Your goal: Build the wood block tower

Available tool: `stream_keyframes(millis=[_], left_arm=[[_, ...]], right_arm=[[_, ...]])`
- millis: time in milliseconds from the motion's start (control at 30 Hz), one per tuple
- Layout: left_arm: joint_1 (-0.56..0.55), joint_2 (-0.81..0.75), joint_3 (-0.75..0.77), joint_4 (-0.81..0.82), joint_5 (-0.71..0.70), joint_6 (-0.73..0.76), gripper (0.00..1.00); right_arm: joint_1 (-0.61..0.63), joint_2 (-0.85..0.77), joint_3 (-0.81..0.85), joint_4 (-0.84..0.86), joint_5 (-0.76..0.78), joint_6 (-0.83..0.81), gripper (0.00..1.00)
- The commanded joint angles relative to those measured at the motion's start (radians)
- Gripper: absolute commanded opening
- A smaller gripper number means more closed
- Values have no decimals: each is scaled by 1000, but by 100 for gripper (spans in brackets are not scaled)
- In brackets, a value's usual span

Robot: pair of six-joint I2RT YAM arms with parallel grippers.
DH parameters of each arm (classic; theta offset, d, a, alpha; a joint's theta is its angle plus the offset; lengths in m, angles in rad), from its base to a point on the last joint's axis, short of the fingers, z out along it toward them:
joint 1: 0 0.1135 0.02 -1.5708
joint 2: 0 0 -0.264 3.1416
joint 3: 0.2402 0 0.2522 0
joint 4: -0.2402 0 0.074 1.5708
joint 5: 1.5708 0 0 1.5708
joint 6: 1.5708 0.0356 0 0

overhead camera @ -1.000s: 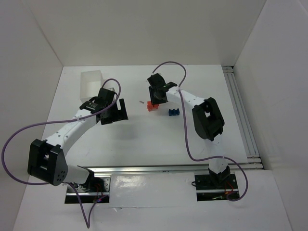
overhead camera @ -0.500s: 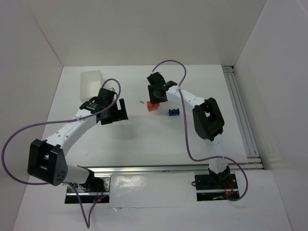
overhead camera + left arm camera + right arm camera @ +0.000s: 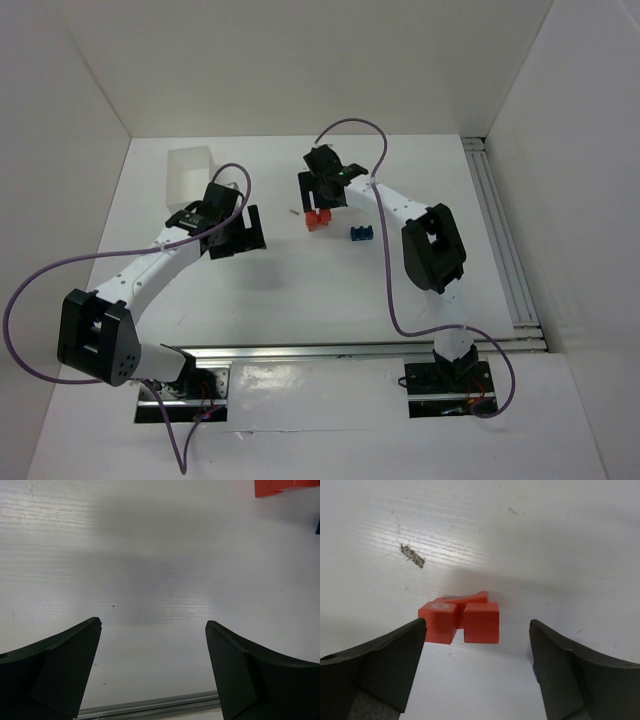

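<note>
Right claw (image 3: 477,626) has just spread wide, releasing the red-orange blocks (image 3: 460,617), which sit together on the counter (image 3: 560,540). Notched blue block (image 3: 361,233) lies nearby, unstacked. Left claw (image 3: 152,630) gapes empty.

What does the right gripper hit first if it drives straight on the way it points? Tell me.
The right gripper would most likely meet the red-orange blocks first. They lie between its open jaws, touching neither. Only the table is beneath them. How far off they are is unclear.
</note>
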Motion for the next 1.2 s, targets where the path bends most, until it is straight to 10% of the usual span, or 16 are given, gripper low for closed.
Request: stream_keyframes(millis=[0, 800, 1167], left_arm=[[-4, -6, 4, 16, 5, -3, 99], [-4, -6, 4, 16, -4, -3, 99], [-4, -6, 4, 16, -4, -3, 99]], right_arm=[[15, -66, 45, -27, 19, -15, 95], [24, 48, 63, -27, -11, -35, 100], [33, 66, 63, -27, -11, -35, 84]])
